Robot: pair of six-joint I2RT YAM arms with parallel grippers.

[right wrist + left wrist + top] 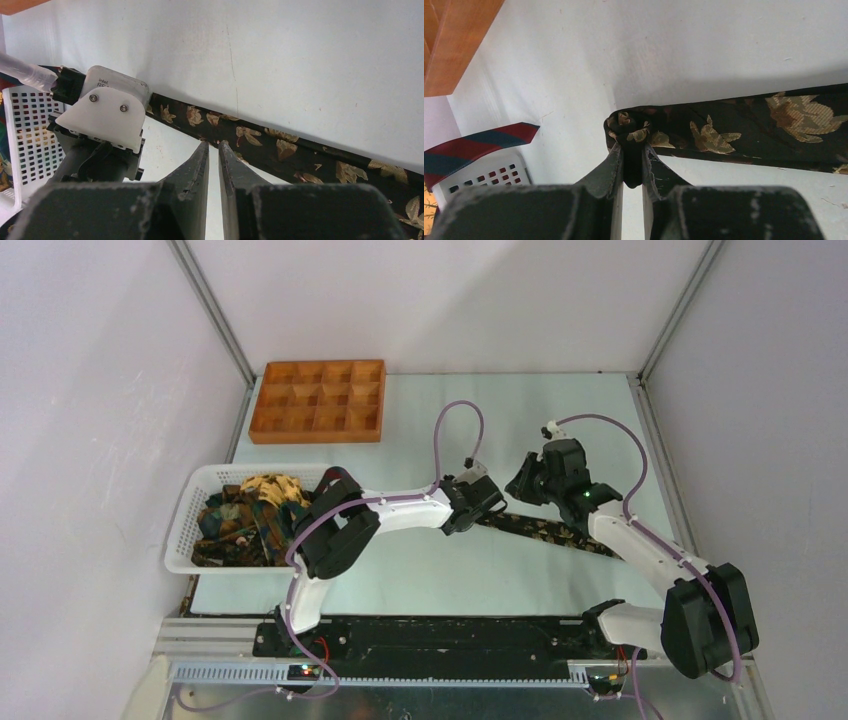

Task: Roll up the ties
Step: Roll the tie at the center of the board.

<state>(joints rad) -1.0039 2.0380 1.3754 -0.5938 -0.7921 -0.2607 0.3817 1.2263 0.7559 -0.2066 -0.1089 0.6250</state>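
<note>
One dark tie with gold leaf print [548, 531] lies flat across the table, running from the middle toward the right. Its left end is curled into a small roll [626, 126], and my left gripper [632, 148] is shut on that roll. In the top view the left gripper [482, 515] sits at the tie's left end. My right gripper [210, 145] hangs well above the table on the far side of the tie [280, 150], its jaws almost together with nothing between them. In the top view the right gripper [518, 487] is close to the right of the left one.
A white mesh basket [183, 532] at the left holds several more leafy ties [245, 515]. A red and blue striped tie [479, 145] hangs over its rim. An orange compartment tray [318, 400] stands at the back left. The left arm's wrist camera [107, 112] is close beside my right fingers.
</note>
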